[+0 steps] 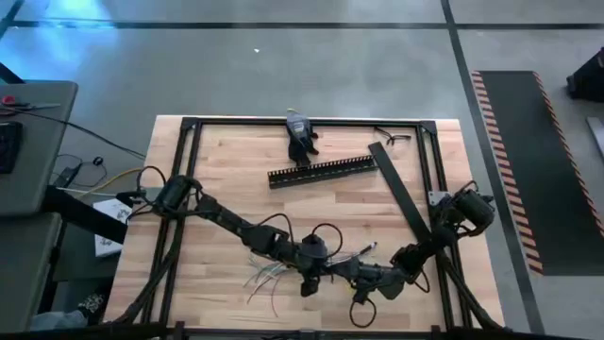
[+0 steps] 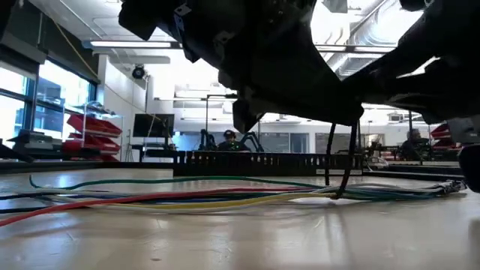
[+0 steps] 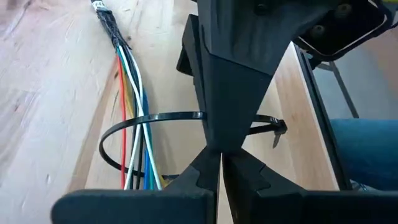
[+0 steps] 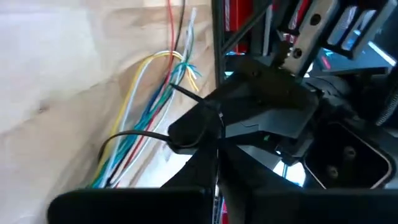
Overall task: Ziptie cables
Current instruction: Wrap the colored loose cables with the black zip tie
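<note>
**Zip tie looped around the cables, both pincers meeting at the loop**

At the centre we see the cables (image 3: 132, 118), a loose bundle of white, blue, red, yellow and green strands lying flat on the near part of the tabletop (image 1: 226, 179), between the two arms. A black zip tie (image 3: 146, 118) curves around the bundle as a wide, still slack loop; its small head shows on the far side of the fingers in the left wrist view. We judge the loop is kept open so the strands can be gathered inside before it is drawn tight.

The left pincer (image 3: 221, 163) is closed, its fingertips pressed together on the zip tie strap where it crosses between them. The right pincer (image 4: 216, 146) is likewise narrowed onto the strap, facing the left one from the other side. We read this opposed hold as a way to steady one end while the other is pulled.

Farther back lie a long black comb-edged duct (image 1: 323, 171) and a flat black strip (image 1: 400, 194), both well apart from the work.
</note>
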Available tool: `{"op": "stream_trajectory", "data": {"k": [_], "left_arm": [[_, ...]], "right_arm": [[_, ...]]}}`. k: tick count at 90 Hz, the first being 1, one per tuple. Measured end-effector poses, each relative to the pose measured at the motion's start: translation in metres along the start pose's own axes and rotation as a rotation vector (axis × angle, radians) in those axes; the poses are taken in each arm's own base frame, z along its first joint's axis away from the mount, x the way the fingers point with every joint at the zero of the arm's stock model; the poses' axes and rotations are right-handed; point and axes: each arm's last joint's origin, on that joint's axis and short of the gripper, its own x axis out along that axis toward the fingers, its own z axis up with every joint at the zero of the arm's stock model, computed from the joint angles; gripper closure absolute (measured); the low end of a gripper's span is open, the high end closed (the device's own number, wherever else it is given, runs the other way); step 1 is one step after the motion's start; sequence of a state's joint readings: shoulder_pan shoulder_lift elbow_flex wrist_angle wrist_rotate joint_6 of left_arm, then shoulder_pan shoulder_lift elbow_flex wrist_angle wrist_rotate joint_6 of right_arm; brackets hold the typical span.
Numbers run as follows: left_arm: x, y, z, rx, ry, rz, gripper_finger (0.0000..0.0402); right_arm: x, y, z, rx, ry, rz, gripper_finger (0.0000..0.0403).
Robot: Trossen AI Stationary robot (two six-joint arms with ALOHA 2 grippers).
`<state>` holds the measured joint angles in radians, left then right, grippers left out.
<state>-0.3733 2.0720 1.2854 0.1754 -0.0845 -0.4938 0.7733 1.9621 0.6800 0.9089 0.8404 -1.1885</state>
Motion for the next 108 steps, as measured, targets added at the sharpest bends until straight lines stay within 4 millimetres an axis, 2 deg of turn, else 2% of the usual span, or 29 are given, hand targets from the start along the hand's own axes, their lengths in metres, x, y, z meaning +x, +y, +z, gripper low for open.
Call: {"op": "stream_trajectory", "data": {"k": [38, 73, 90, 108], "left_arm": [[0.0000, 0.0004, 0.0004, -0.002, -0.005, 0.006, 0.0402], [0.0003, 0.0001, -0.0008, -0.002, 0.003, 0.004, 0.0402], [0.0003, 0.0001, -0.0007, -0.002, 0.002, 0.004, 0.0402], [0.0002, -0.0010, 0.0004, -0.002, -0.014, 0.002, 0.0402]], "right_arm": [[0.0020, -0.0004, -0.0026, 0.113, 0.029, -0.006, 0.0399], [0.0023, -0.0013, -0.0028, 0.246, 0.037, -0.016, 0.0284], [0.0022, -0.0012, -0.0034, 0.331, 0.053, -0.026, 0.0268], [0.0015, -0.0002, -0.0070, 0.568, 0.144, -0.089, 0.0267]]}}
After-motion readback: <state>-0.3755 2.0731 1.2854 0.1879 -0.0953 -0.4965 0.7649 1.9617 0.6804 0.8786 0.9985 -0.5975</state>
